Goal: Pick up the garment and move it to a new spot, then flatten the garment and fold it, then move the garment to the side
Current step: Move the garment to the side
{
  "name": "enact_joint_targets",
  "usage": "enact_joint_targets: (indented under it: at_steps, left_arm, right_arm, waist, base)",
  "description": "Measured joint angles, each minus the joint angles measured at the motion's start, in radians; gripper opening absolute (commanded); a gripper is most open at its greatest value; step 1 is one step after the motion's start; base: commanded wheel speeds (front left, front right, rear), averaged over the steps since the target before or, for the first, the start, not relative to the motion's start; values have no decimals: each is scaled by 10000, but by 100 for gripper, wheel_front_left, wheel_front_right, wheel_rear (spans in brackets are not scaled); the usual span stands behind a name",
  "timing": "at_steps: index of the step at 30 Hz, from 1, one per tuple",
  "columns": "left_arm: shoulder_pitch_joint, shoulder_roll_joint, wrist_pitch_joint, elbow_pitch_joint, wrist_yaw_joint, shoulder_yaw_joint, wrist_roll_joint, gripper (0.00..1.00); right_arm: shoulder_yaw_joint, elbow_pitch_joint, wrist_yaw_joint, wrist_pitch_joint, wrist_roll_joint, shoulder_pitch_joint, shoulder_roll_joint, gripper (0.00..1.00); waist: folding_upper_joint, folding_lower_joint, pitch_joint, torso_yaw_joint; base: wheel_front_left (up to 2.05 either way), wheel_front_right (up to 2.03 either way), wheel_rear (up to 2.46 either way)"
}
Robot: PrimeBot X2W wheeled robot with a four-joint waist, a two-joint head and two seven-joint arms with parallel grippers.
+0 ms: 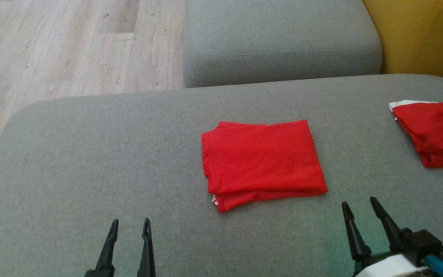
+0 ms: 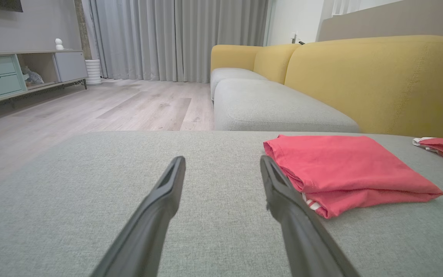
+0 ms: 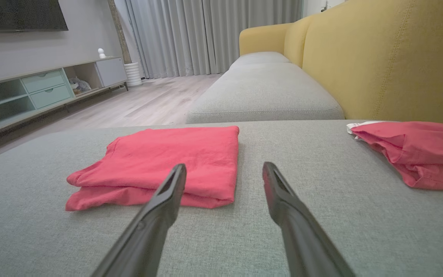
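A red garment (image 1: 263,161) lies folded into a neat rectangle on the grey cushion (image 1: 90,161), a bit of white print showing at its near left corner. In the left wrist view the garment (image 2: 344,169) sits to the right of the fingers; in the right wrist view it (image 3: 167,165) sits ahead and to the left. My left gripper (image 1: 130,225) hovers open near the cushion's front edge, left of the garment. My right gripper (image 1: 358,206) is open too, just off the garment's near right corner. Both hold nothing.
A second red garment (image 1: 435,132) with a white edge lies folded at the cushion's right side. Beyond is another grey seat cushion (image 1: 279,42) and the yellow sofa back (image 1: 425,34). Wood floor (image 1: 64,50) lies to the left; a low cabinet (image 2: 17,73) stands far off.
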Motion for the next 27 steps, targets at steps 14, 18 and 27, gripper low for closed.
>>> enact_joint_targets:
  at_steps: [14,18,27]
  left_arm:
    - [-106,-6,0,-539,-75,-92,65,100]
    - [-415,-8,0,-709,8,-359,65,100]
    - [-1171,-21,0,-454,67,-957,79,100]
  right_arm:
    - [88,1413,0,-2,184,-908,36,100]
    - [341,2460,0,299,704,-2515,-217,100]
    - [1022,5053,2,1858,1992,-5405,-428,100]
  waist:
    - [0,1,726,131]
    - [0,2,1269,216]
    - [0,2,1992,651]
  base:
    - [0,0,0]
    - [0,0,0]
    - [0,0,0]
